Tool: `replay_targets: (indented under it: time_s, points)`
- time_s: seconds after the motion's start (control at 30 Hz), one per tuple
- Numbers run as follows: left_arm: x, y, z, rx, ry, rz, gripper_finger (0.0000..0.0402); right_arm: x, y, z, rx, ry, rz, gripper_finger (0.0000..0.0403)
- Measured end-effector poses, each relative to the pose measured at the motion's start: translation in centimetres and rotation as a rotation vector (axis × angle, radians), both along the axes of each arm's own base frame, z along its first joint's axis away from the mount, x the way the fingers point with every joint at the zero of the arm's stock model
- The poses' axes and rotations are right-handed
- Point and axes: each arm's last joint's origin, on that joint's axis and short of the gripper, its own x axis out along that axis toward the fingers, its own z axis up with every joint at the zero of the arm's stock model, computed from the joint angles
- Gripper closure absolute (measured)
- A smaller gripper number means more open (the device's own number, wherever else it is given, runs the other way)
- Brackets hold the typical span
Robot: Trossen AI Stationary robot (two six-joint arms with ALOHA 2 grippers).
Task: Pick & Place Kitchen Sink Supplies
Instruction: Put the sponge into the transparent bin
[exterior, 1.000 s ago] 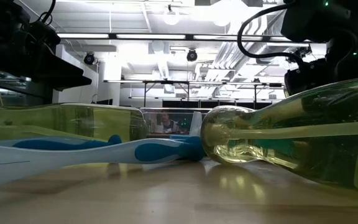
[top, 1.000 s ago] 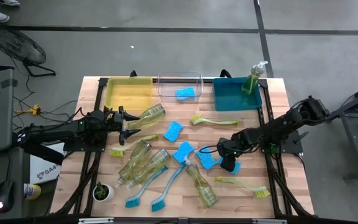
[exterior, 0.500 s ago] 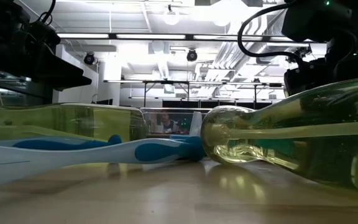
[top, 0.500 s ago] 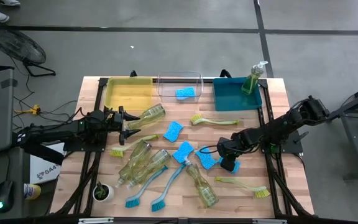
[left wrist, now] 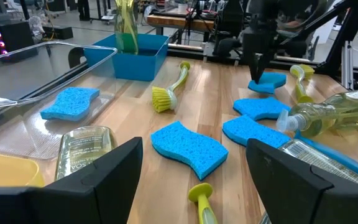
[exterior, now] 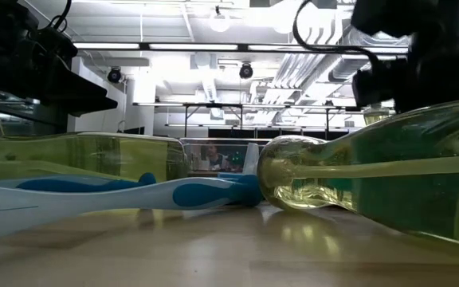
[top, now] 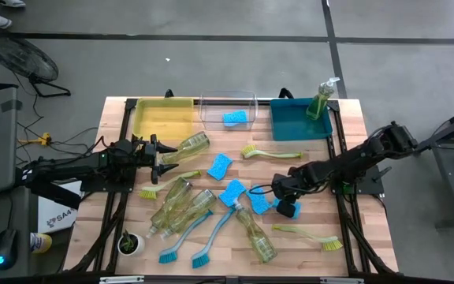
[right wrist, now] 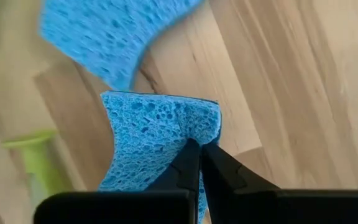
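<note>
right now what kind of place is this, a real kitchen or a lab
Probably a robotics lab or workshop, not a kitchen: a wooden table on bare concrete floor, workbenches under open ceiling ducts beyond, and sponges laid out for two arms.

Legible marking is confined to one item: a white box (top: 56, 213) beside the table's left edge bears the characters "SA4", partly hidden by the arm. Print on a soap bottle label (left wrist: 84, 149) cannot be read.
</note>
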Motion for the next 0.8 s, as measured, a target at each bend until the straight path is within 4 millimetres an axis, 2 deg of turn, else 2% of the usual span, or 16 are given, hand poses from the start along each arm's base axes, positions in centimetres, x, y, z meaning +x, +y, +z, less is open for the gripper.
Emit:
replay_targets:
  time_s: [0.2,0.43,0.8]
  points:
    - [0.0,0.0,0.0,0.0,0.0,0.0,0.0122,1.3,0.2,3.1,-0.083,-0.023,0.045,0.0402]
    - [0.0,0.0,0.0,0.0,0.0,0.0,0.0122,2.6,-0.3,6.9,-0.308,-0.083,0.1,0.0402]
    - [0.0,0.0,0.0,0.0,0.0,0.0,0.0122,4.5,-3.4,8.8,-0.766,-0.166,0.038,0.0403]
